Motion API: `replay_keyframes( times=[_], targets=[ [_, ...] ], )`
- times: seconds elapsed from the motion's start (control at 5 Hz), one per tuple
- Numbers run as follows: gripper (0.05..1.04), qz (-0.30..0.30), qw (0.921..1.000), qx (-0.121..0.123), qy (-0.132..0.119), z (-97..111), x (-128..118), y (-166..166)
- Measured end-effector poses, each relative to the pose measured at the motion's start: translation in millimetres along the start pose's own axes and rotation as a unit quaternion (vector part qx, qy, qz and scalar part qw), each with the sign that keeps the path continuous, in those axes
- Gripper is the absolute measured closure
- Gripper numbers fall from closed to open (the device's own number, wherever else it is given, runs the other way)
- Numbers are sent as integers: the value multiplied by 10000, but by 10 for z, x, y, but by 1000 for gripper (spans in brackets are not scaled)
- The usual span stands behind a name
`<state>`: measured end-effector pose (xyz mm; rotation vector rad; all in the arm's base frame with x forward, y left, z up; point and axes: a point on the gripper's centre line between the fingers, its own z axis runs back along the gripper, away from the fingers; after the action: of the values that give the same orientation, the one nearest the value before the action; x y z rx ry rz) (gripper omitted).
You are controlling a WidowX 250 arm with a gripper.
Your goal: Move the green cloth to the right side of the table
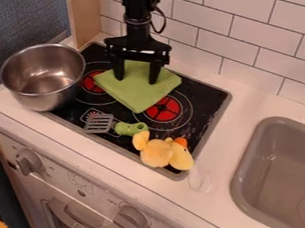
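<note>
The white countertop runs on past the black cooktop, and a slide aimed too far toward the view's right would likely drop the cloth into the grey sink. The steel pot stands at the cooktop's left edge; swinging that way could knock it. The gripper hangs over the stove with its fingers spread, gripping nothing. Beneath it, the folded green cloth lies across the rear burners; closing too high would probably pinch only a top layer, or miss. A low, forward drag might sweep along the plush duck and the green-handled slotted spatula.
</note>
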<state>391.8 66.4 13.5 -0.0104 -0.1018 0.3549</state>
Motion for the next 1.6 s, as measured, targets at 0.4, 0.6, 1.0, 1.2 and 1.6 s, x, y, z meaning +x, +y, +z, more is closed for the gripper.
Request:
replay_keyframes(
  times=[0.4, 0.6, 1.0, 1.2, 1.6],
  targets=[
    [84, -725, 9973, -52, -65, -19, 123, -469],
    [85, -1363, 9906, -46, -52, -5, 113, -809],
    [85, -2271, 9737, -189, 17, -13, -66, -1352],
    [85, -2531, 9672, -219, 23, 4, -134, -1488],
    [85, -2412, 9703, -173, 20, 2, -106, -1435]
  ],
)
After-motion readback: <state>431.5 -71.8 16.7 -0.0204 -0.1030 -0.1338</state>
